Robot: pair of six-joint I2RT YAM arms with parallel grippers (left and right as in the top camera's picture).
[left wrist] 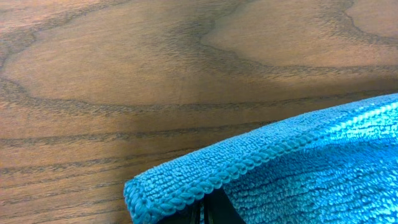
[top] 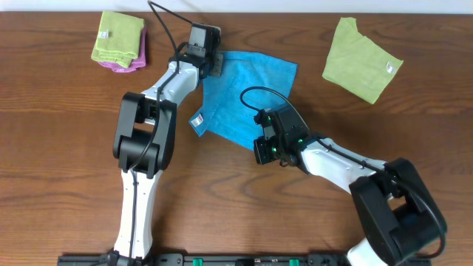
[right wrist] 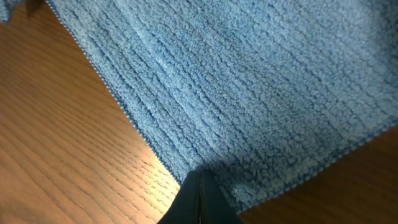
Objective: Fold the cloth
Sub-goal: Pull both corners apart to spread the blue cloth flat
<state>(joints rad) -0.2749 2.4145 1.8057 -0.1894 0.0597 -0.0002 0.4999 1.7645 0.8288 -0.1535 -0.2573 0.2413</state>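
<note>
Far left, a green stack (top: 118, 35) sits well apart from my work. My left pincer (top: 213, 65) is clamped on the far-left corner of the cloth (top: 247, 92), which lies spread mid-counter (top: 59, 148) with its tag (top: 198, 120) on the left. My right pincer (top: 261, 152) is pinched shut on the near corner. Gripping two corners, I judge, keeps the cloth from sliding as one comes over. A green cloth (top: 362, 58) lies far right.

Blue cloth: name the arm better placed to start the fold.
Right, probably. The right tool pinches the near corner of the cloth, with the whole sheet spread beyond it to fold over. The left tool holds the far corner, at fuller stretch.
</note>
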